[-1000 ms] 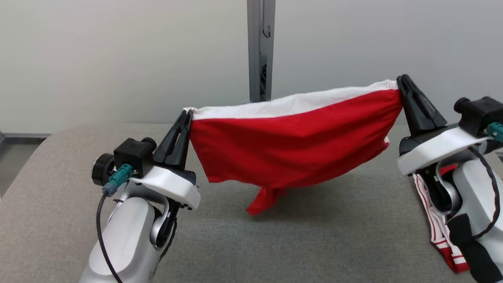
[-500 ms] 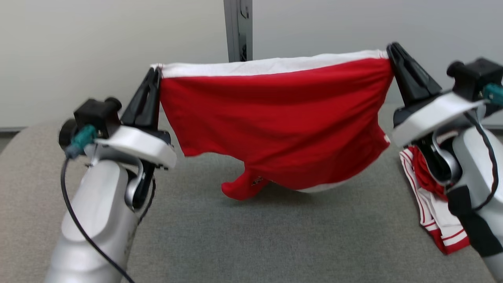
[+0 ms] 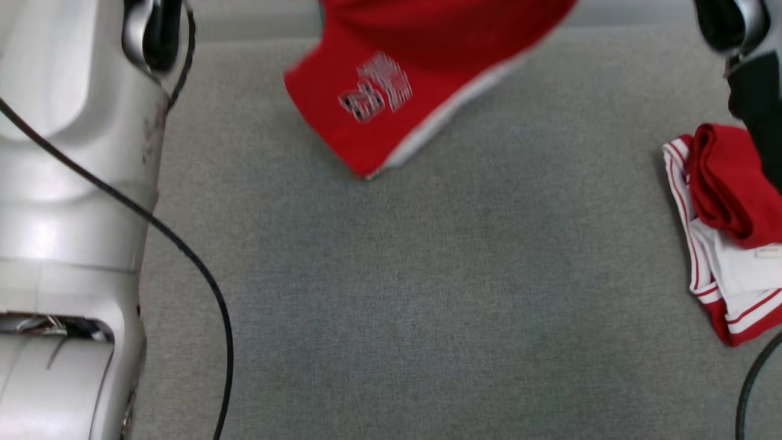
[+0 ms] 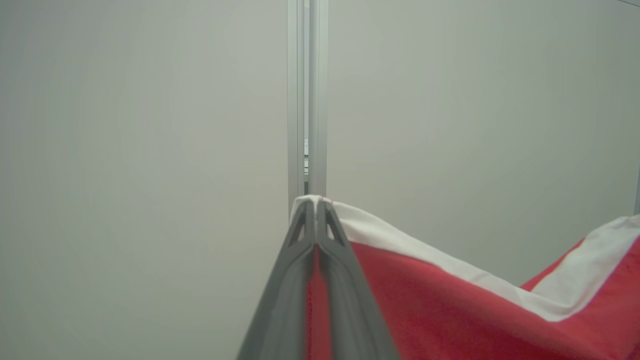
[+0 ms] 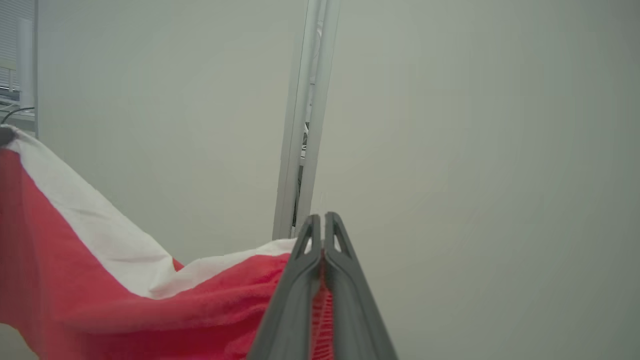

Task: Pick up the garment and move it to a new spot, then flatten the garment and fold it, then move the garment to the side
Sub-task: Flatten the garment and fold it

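Note:
The garment (image 3: 421,67) is red with a white band and a pale printed mark. It hangs in the air above the grey cushion (image 3: 427,293), its lower corner dangling at the top of the head view. My left gripper (image 4: 316,207) is shut on one top corner of the garment (image 4: 450,310), red cloth pinched between its fingers. At the other top corner my right gripper (image 5: 322,222) is shut on the garment (image 5: 125,300). The cloth sags between the two. My pale left forearm (image 3: 67,201) fills the head view's left side.
A second red and white striped garment (image 3: 727,226) lies folded at the cushion's right edge, just below my right arm (image 3: 745,55). A black cable (image 3: 201,287) hangs beside the left forearm. A pale wall with a metal post (image 4: 306,100) stands behind.
The head camera has tilted down, so the grippers have left its picture. Both arms have lifted the garment higher, and its lower corner now hangs free above the cushion.

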Controlling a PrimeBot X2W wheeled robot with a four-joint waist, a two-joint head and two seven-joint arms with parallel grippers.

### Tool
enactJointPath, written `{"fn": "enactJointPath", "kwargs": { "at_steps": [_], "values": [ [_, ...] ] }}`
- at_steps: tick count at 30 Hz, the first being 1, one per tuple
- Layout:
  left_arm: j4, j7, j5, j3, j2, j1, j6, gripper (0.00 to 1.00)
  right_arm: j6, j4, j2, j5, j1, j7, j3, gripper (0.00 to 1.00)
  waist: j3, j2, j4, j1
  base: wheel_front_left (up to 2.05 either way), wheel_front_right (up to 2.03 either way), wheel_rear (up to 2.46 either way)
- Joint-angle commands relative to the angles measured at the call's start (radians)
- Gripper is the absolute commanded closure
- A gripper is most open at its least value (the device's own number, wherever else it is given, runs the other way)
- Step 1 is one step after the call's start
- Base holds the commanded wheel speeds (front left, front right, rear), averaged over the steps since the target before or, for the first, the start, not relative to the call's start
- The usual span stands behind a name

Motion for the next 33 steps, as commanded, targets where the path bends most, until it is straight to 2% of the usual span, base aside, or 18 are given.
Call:
{"fn": "enactJointPath", "kwargs": {
  "at_steps": [1,3,5,9,12,18,24,33],
  "values": [
    [0.011,-0.006,-0.001,0.009,-0.005,-0.036,0.004,1.00,0.000,0.038,0.022,-0.011,-0.029,-0.011,-0.009,1.00,0.070,0.0000,-0.006,0.0000,0.00,0.00,0.00],
    [-0.044,-0.009,0.012,0.040,-0.011,-0.096,0.016,1.00,0.000,0.015,0.030,-0.050,-0.098,-0.015,-0.044,1.00,0.095,0.0000,-0.006,0.0000,0.00,0.00,0.00],
    [-0.121,-0.007,0.032,0.070,-0.020,-0.108,0.019,1.00,0.000,-0.037,0.035,-0.110,-0.100,-0.014,-0.105,1.00,0.119,0.0000,-0.002,0.0000,0.00,0.00,0.00],
    [-0.288,-0.007,0.076,0.102,-0.029,-0.061,-0.020,1.00,0.000,-0.141,0.053,-0.249,-0.029,-0.011,-0.181,1.00,0.154,0.0000,0.006,0.0000,0.00,0.00,0.00],
    [-0.306,-0.007,0.111,0.085,-0.033,-0.004,-0.039,1.00,0.000,-0.134,0.069,-0.271,0.028,-0.012,-0.233,1.00,0.166,0.0000,0.012,0.0000,0.00,0.00,0.00],
    [-0.236,-0.007,0.102,0.023,-0.035,0.100,-0.054,1.00,0.000,-0.077,0.088,-0.224,0.151,-0.012,-0.251,1.00,0.195,0.0000,0.031,0.0000,0.00,0.00,0.00],
    [-0.145,-0.007,0.118,-0.004,-0.036,0.203,-0.059,1.00,0.000,-0.049,0.085,-0.164,0.273,-0.012,-0.217,1.00,0.195,0.0000,0.048,0.0000,0.00,0.00,0.00],
    [-0.072,-0.007,0.163,-0.031,-0.023,0.410,-0.060,1.00,0.000,-0.033,0.058,-0.045,0.496,-0.012,-0.164,1.00,0.086,0.0000,0.058,0.0000,0.00,0.00,0.00]
  ]
}}
